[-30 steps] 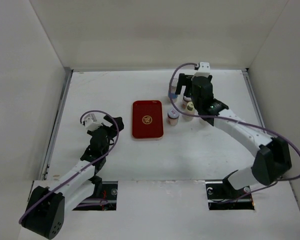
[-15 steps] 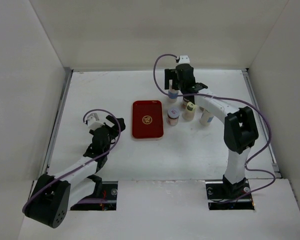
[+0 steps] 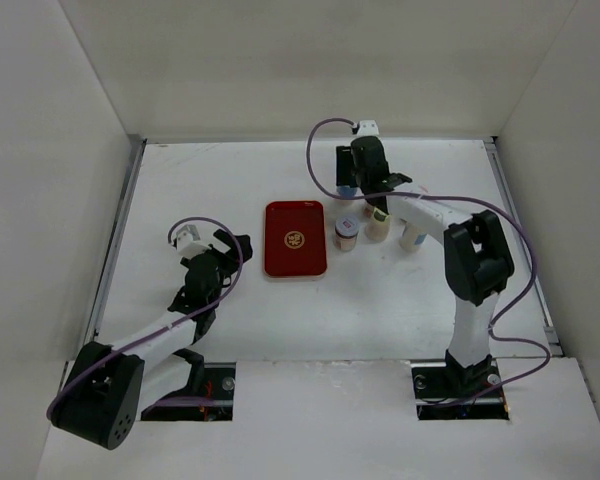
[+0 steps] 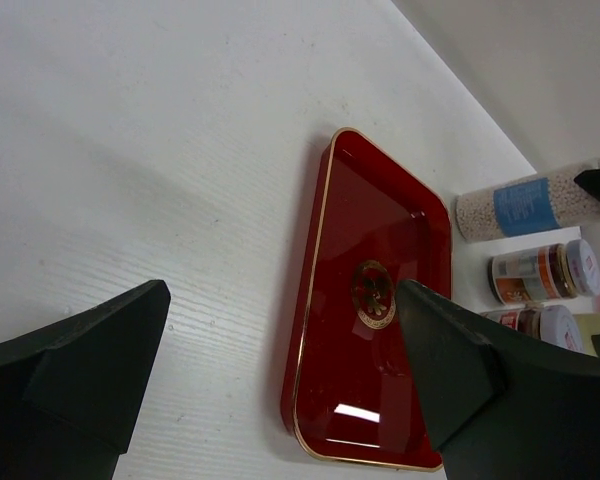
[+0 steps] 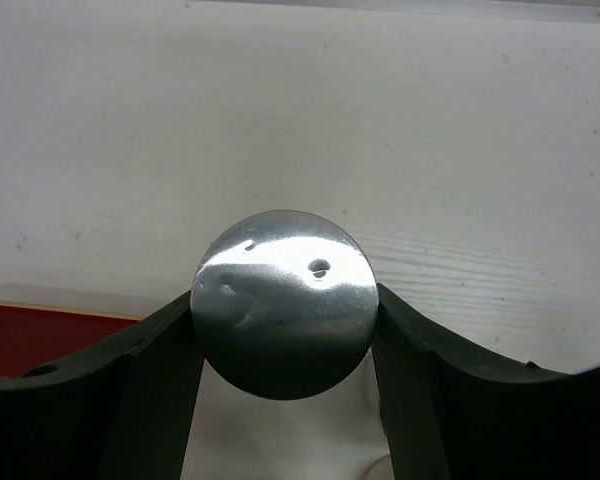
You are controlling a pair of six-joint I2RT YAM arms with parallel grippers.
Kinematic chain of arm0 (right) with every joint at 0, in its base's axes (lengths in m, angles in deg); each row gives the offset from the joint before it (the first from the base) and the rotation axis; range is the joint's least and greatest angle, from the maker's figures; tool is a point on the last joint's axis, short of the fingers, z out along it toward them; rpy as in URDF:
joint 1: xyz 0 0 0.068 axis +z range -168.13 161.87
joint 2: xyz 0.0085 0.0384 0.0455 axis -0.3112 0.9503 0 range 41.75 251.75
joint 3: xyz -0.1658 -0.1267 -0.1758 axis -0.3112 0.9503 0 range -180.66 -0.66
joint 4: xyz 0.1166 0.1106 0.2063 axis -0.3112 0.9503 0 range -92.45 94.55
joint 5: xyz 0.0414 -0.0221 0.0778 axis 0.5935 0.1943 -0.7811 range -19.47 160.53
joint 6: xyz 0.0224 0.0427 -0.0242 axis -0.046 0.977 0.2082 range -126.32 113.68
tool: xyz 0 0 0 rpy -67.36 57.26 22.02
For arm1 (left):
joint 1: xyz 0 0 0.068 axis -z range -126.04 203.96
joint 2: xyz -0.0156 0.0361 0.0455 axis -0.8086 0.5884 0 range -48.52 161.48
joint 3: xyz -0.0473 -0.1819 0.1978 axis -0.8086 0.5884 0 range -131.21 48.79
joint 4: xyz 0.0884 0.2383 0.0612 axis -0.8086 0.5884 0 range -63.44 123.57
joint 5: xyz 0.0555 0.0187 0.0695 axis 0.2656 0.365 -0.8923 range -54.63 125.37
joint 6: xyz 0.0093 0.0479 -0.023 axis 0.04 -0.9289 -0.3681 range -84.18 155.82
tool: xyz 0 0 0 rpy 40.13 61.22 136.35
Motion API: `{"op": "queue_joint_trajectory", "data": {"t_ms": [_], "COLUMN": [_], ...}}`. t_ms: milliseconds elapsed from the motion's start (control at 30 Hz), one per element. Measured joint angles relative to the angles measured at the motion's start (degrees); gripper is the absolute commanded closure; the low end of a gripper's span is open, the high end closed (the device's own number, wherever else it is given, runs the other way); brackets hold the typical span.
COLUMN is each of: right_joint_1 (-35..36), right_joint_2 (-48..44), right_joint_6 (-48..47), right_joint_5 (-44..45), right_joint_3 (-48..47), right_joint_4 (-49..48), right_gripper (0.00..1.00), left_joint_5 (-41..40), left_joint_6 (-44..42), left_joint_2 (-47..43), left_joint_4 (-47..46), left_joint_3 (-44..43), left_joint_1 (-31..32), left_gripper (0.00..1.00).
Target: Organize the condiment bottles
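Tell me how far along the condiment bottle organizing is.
Nothing looks finished: the flat dark-red rectangular tray holds nothing. In hand: the right gripper is shut on the silver-capped, blue-labelled bottle at the back of the cluster. Left to do: the other small jars stand grouped beside the tray, and the open left gripper holds nothing.

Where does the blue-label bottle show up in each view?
Top external: blue-label bottle beyond the tray's far right corner, under the right gripper.
Left wrist: bottle at the right edge.
Right wrist: centre, its silver cap between the fingers.
Shared landmark: the tray.
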Motion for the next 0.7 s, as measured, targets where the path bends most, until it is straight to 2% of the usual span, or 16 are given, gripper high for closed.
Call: {"op": "queue_joint_trajectory", "data": {"t_ms": [133, 333, 700], "right_joint_1": [2.21, 10.08, 24.55], "right_joint_2": [-4.42, -9.38, -9.44], "right_joint_6": [-1.60, -3.76, -4.31], "right_joint_5": [2.84, 4.26, 2.91], "right_joint_3": [4.26, 4.22, 5.73], "right_joint_4": [-3.37, -9.14, -10.95], "right_gripper": [0.49, 0.48, 0.48], "left_joint_5": [0.20, 0.52, 0.39], "left_joint_6": [0.00, 0.00, 0.24], "left_joint_2": [-0.24, -0.72, -3.80], "left_joint_4": [-0.09, -0.09, -0.07], "left_joint_3": [0.00, 0.04, 1.73], "left_joint_1": [-0.17, -1.11, -3.89], "left_gripper": [0.00, 0.00, 0.00]}}
